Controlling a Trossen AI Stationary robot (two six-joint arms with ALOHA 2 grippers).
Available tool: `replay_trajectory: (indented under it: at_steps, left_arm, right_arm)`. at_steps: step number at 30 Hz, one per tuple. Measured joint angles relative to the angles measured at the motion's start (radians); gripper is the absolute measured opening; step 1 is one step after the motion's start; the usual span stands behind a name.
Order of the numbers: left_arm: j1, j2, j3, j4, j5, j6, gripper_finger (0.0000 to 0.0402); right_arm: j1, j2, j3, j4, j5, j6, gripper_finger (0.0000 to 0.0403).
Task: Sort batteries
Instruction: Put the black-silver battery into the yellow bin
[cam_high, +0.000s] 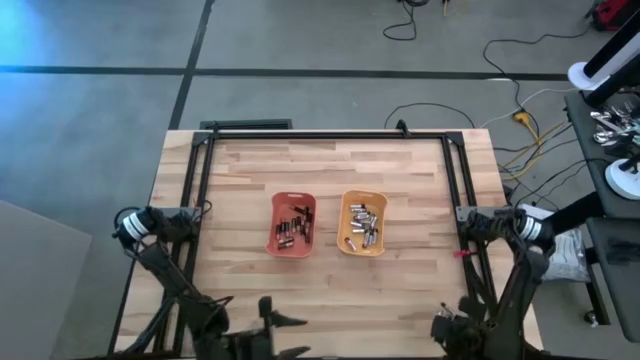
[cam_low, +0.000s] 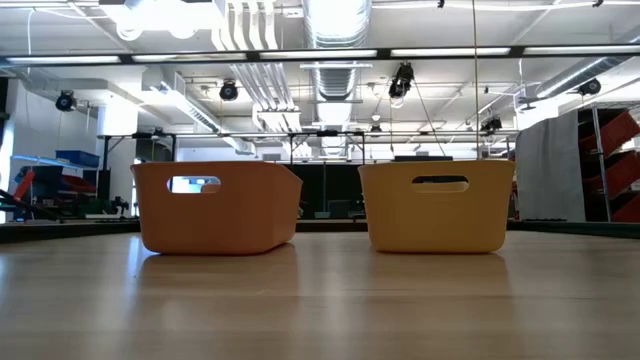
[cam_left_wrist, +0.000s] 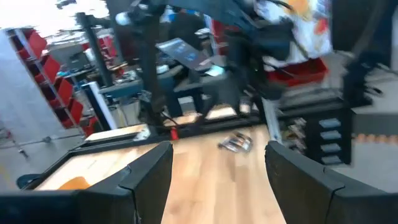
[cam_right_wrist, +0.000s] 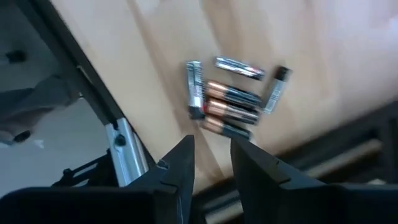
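Dark batteries lie in the orange tray (cam_high: 293, 224) and silvery batteries (cam_high: 364, 224) in the yellow tray (cam_high: 345, 240); both trays stand at the table's middle. Several loose batteries (cam_right_wrist: 231, 106) lie in a small cluster on the wood, also seen in the left wrist view as a far cluster (cam_left_wrist: 236, 143). My right gripper (cam_right_wrist: 211, 155) hovers over them, open by a narrow gap, at the near right corner (cam_high: 446, 325). My left gripper (cam_left_wrist: 217, 149) stands wide open at the near left edge (cam_high: 283, 322), holding nothing.
A dark metal frame (cam_high: 330, 135) runs around the table's working area, its right rail (cam_right_wrist: 118, 140) close to the loose batteries. The low view shows the orange tray (cam_low: 215, 205) and the yellow tray (cam_low: 437, 205) side by side, with bare wood in front.
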Motion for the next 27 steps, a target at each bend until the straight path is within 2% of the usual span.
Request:
replay_trajectory:
  at_steps: [5,10,13,16,27]
  left_arm:
    - [0.086,0.0,0.0,0.03,0.061,-0.008,0.0233]
    - [0.132,0.0,0.0,0.031,0.055,-0.05,0.0233]
    - [0.141,0.0,0.0,0.028,0.052,-0.055,0.0233]
    - [0.139,0.0,0.0,0.028,0.05,-0.052,0.0233]
    - [0.14,0.0,0.0,0.022,0.049,-0.048,0.0233]
  right_arm:
    - [0.0,0.013,-0.101,0.167,0.001,-0.044,0.0114]
    - [-0.007,-0.005,-0.209,0.306,0.023,-0.064,0.012]
    - [-0.008,-0.019,-0.223,0.317,0.072,-0.101,0.0121]
    - [-0.008,-0.025,-0.224,0.32,0.109,-0.138,0.0112]
    - [-0.009,-0.022,-0.27,0.39,0.095,-0.129,0.0066]
